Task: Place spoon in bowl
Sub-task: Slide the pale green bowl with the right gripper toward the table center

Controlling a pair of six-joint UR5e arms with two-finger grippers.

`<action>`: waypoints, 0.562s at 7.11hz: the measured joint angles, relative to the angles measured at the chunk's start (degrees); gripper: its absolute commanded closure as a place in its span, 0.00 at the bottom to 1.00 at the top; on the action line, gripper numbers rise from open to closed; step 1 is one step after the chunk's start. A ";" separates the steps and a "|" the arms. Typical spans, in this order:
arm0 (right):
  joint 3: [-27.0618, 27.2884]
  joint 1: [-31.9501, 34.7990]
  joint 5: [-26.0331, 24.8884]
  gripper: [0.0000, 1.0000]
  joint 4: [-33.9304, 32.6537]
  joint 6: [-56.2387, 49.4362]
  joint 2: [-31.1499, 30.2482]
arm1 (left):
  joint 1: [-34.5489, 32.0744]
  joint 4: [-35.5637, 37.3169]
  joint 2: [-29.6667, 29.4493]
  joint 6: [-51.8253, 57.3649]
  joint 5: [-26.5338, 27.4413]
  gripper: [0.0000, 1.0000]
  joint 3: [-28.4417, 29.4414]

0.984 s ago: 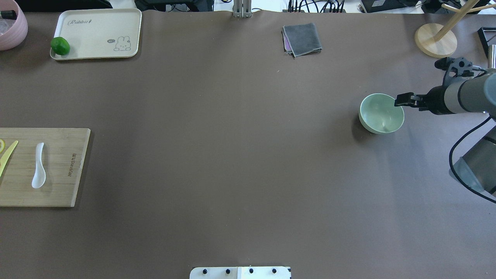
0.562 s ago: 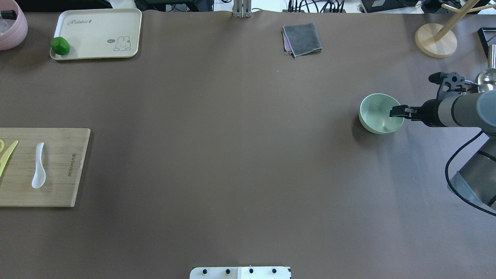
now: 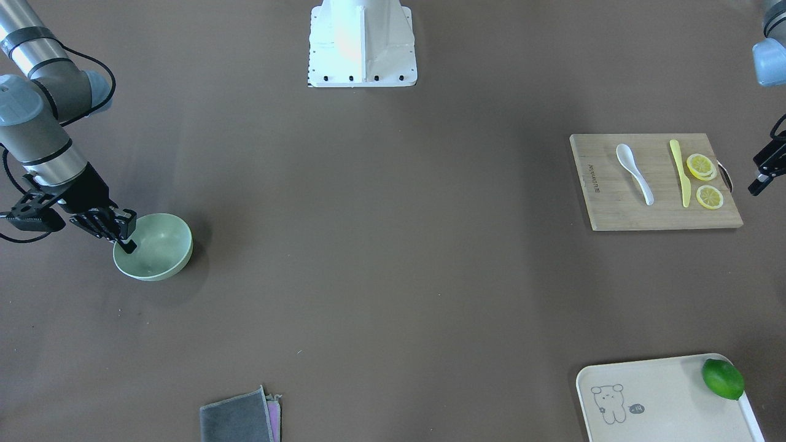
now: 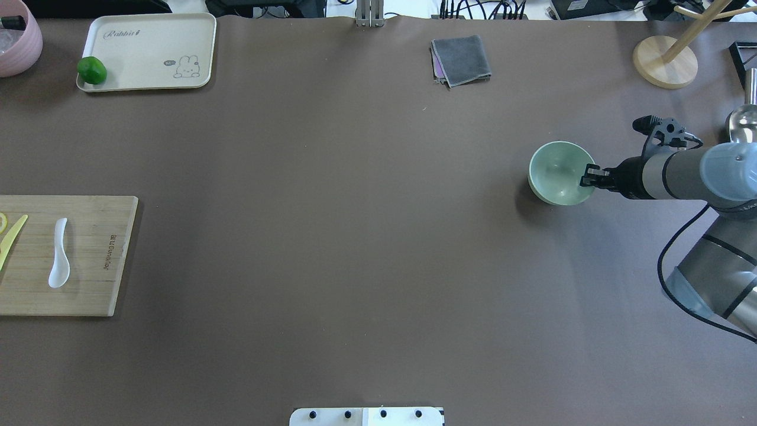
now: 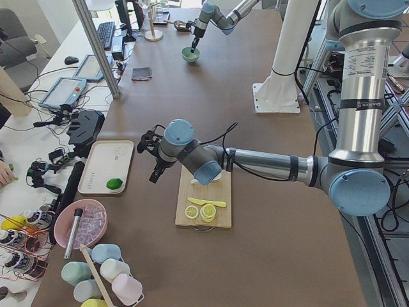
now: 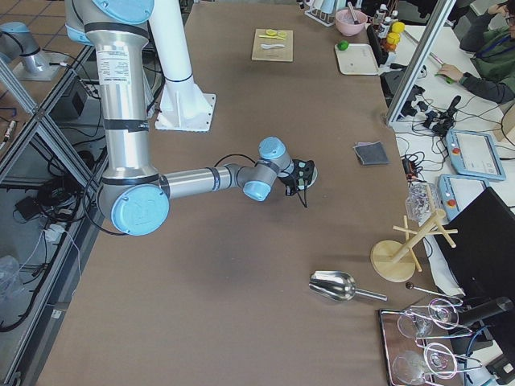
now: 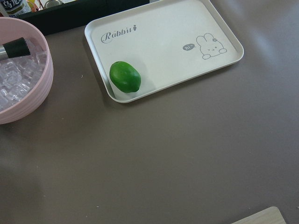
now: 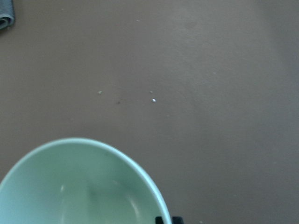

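Note:
The white spoon (image 4: 59, 254) lies on a wooden cutting board (image 4: 89, 284) at the table's left edge; it also shows in the front view (image 3: 635, 166). The mint-green bowl (image 4: 556, 171) stands on the right side of the table, upright and holding nothing. My right gripper (image 4: 586, 177) is at the bowl's right rim, shut on it, one finger inside (image 3: 128, 245). The right wrist view shows the bowl (image 8: 79, 186) close below. My left gripper (image 3: 760, 182) hovers beyond the board's outer end, away from the spoon; I cannot tell whether it is open or shut.
A pale-yellow knife (image 3: 678, 172) and lemon slices (image 3: 700, 166) lie beside the spoon on the board. A cream tray (image 4: 148, 41) with a lime (image 4: 91, 70), a pink bowl (image 4: 18, 35), a grey cloth (image 4: 461, 59), a wooden stand (image 4: 665, 62) and a metal scoop (image 4: 742, 121) line the far side.
My right gripper came down onto the bowl's rim and moved left, and the bowl slid left with it. The spoon has not moved.

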 measured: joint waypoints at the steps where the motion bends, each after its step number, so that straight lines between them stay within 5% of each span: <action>1: 0.70 -0.75 -0.08 1.00 -2.77 2.46 3.36 | 0.05 0.00 0.00 -0.02 -0.01 0.02 -0.04; 4: 3.75 -9.06 -5.89 1.00 -22.89 12.58 18.60 | 0.19 0.00 -0.08 -0.08 -0.02 0.02 -0.08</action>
